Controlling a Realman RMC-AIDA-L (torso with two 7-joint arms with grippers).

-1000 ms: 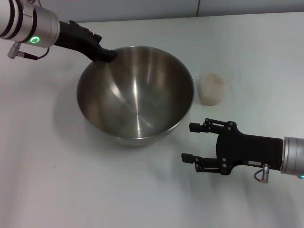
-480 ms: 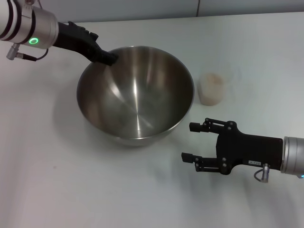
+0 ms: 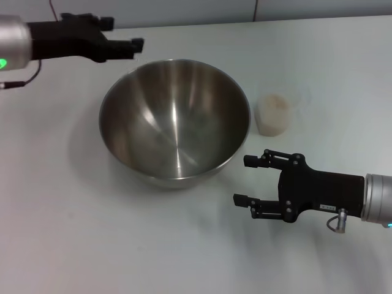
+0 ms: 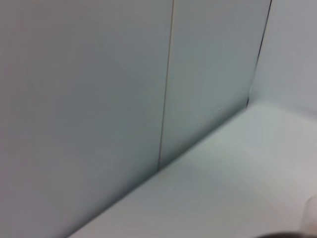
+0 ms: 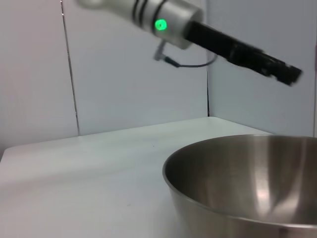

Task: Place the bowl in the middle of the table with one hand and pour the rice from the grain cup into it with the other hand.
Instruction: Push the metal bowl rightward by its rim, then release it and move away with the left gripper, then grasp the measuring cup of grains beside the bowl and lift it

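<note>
Left gripper [image 3: 125, 33] has lifted off the bowl [image 3: 174, 119] rim, apparently released; right gripper [image 3: 245, 181] spread wide near grain cup [image 3: 272, 114].

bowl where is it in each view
Head view: the bowl sits centre-left on the table.
Left wrist view: not clearly in it.
Right wrist view: its rim fills the lower right.
Shared landmark: the left gripper beyond the bowl's rim, also visible here.
</note>
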